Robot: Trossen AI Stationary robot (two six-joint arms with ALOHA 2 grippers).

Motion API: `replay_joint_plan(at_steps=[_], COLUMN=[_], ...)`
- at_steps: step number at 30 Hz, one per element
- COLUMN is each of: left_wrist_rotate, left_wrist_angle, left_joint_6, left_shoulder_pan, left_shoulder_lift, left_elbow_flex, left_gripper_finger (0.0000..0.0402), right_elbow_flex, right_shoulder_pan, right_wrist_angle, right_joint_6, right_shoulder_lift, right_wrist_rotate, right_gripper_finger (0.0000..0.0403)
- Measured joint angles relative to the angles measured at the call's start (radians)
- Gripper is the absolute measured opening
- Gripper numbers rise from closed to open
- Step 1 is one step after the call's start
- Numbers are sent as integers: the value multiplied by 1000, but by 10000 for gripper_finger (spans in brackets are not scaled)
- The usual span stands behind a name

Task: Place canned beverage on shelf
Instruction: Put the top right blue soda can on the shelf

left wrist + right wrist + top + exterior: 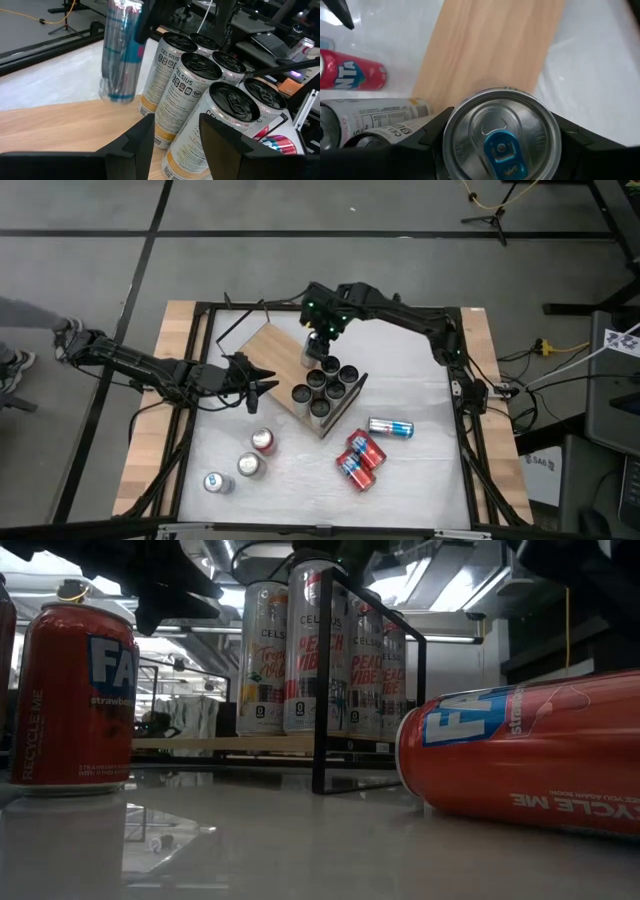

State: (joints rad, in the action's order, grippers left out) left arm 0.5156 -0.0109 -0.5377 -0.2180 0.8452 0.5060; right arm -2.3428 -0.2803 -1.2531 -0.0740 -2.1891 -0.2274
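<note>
Right now the right tool (320, 343) is clamped on a can (502, 134), holding it upright just above the shelf (268, 345), beside the far end of the cluster (326, 385) of cans already standing there. In the left wrist view the can hangs clear of the board, its base not yet down. The main risk is the descent: set too close, it could knock a neighbour and topple several. Releasing while it is tilted or above the wood could tip it over. The left tool (262, 380) waits at the shelf's left edge, fingers apart and empty; moved carelessly, it could nudge the board. Other cans lie on the bench (430, 490).
</note>
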Motion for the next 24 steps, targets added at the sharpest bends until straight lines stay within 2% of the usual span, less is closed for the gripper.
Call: replay_joint_plan(at_steps=[24], left_wrist_rotate=[20], left_wrist_angle=[-4], left_joint_6=[0], left_shoulder_pan=[0], left_shoulder_lift=[0], left_elbow_flex=[0], left_gripper_finger=[149], right_elbow_flex=[2], right_shoulder_pan=[38], right_wrist_angle=[16], right_joint_6=[1], right_shoulder_lift=[-17], right_wrist_rotate=[88], right_gripper_finger=[227])
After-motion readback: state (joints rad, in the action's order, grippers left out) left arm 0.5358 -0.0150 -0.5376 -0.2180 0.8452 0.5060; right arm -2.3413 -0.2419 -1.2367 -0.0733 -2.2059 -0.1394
